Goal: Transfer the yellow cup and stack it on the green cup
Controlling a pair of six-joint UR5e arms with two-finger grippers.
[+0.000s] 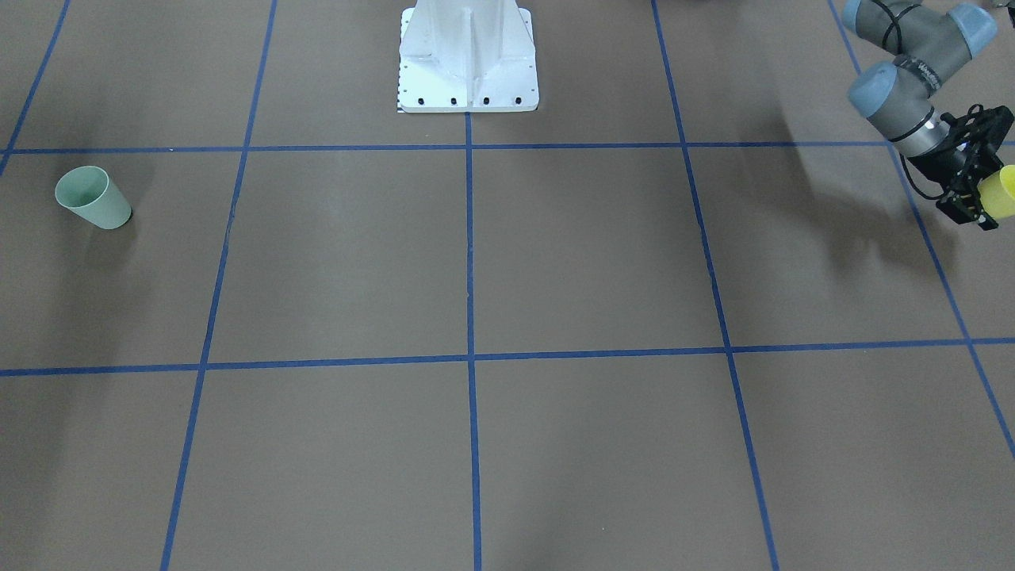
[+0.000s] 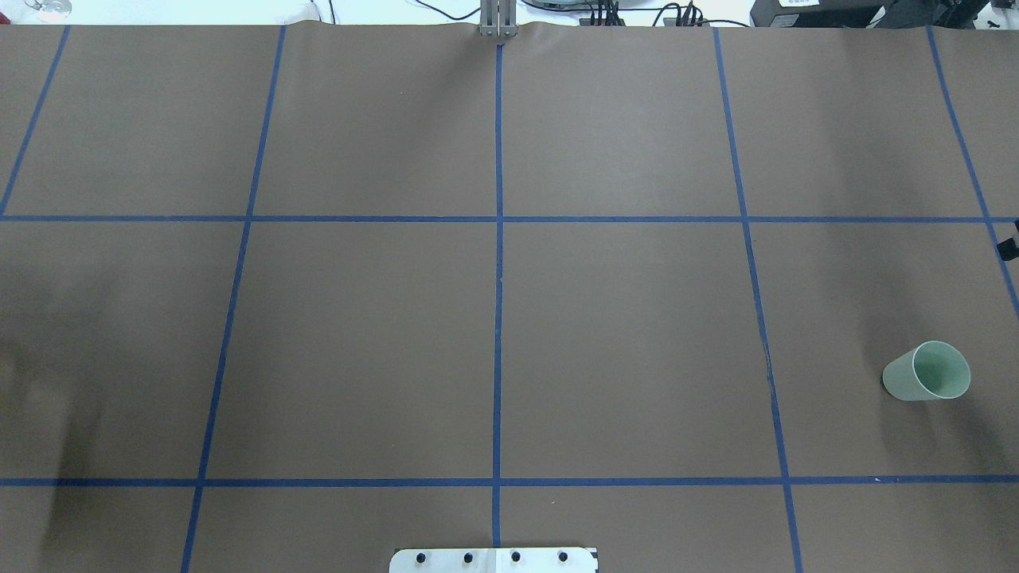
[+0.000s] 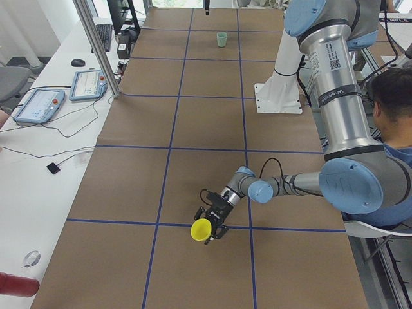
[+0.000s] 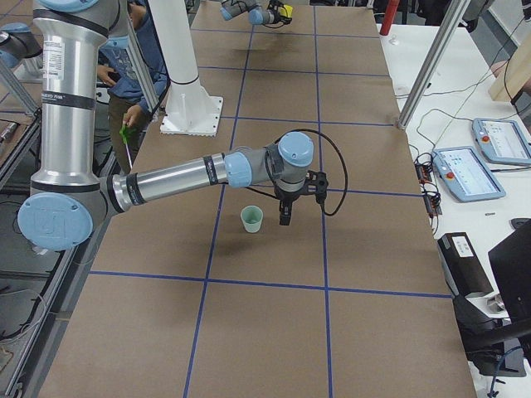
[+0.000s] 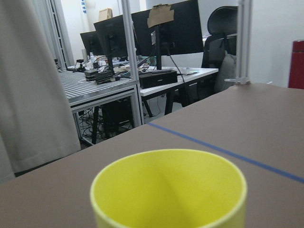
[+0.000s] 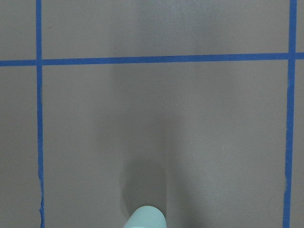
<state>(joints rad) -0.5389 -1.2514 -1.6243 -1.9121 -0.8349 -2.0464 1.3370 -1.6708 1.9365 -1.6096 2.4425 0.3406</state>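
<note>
Transfer step: fingers of the left gripper pinch the yellow cup; next, carry it across the desk to the distant green cup. Right gripper: fingers fully open.

Facing the robot, we see its base at the top centre of the table. The standing cup sits on the table at the far left of the frame, just below the upper tape line. The left gripper is at the right edge, in the upper part of the frame. The gripped cup sits between its fingers, partly cut off by the frame edge. The two cups are well apart, with the base above and between them in the frame. In the right side view, the right gripper hangs at mid-frame, just right of the standing cup and not touching it. In the overhead view that cup is at lower right.
</note>
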